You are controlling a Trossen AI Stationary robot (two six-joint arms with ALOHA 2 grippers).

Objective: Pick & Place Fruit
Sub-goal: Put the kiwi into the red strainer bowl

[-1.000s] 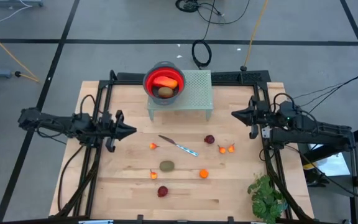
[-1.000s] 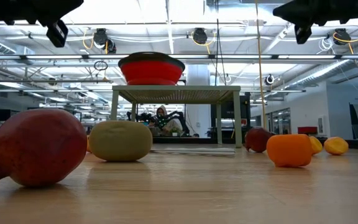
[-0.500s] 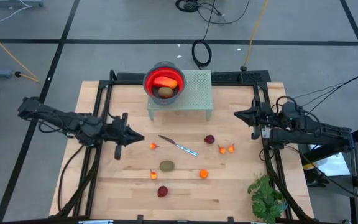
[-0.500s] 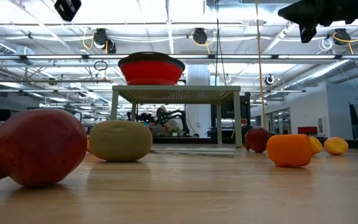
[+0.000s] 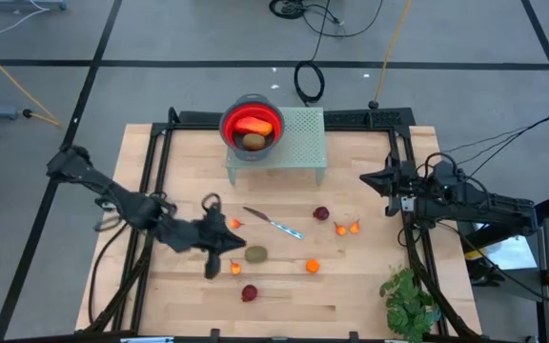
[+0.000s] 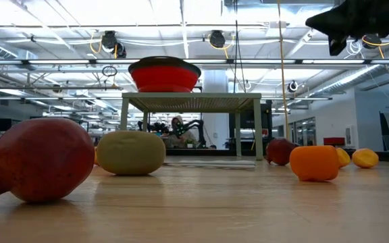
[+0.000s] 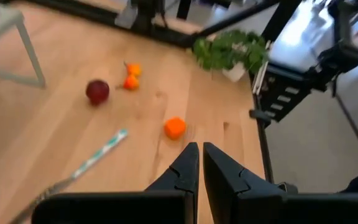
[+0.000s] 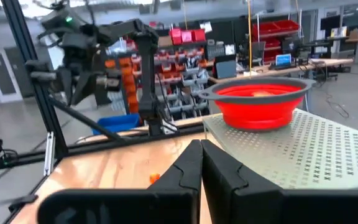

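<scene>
Fruit lies loose on the wooden table: an olive-brown oval [image 5: 255,253], an orange piece [image 5: 313,266], dark red round ones [image 5: 321,213] [image 5: 249,292], and tiny orange ones [image 5: 347,228] [image 5: 234,224]. A red bowl [image 5: 252,125] on a green perforated stand [image 5: 298,143] holds a red-orange piece and another olive oval. My left gripper [image 5: 237,245] is shut and empty. It slants down above the table just left of the olive oval, and the left wrist view shows its fingers [image 7: 188,168] together. My right gripper [image 5: 362,176] hovers shut and empty at the right edge.
A thin silver knife [image 5: 274,224] lies between the stand and the loose fruit. A green leafy plant [image 5: 410,300] stands at the near right corner. Black frame rails [image 5: 155,171] run along both sides of the table.
My left gripper has swung from the table's left side toward the right and near edges and tipped downward. It now sits beside the olive oval and has stayed shut. In the low view it has left the top of the picture. No fruit has moved.
</scene>
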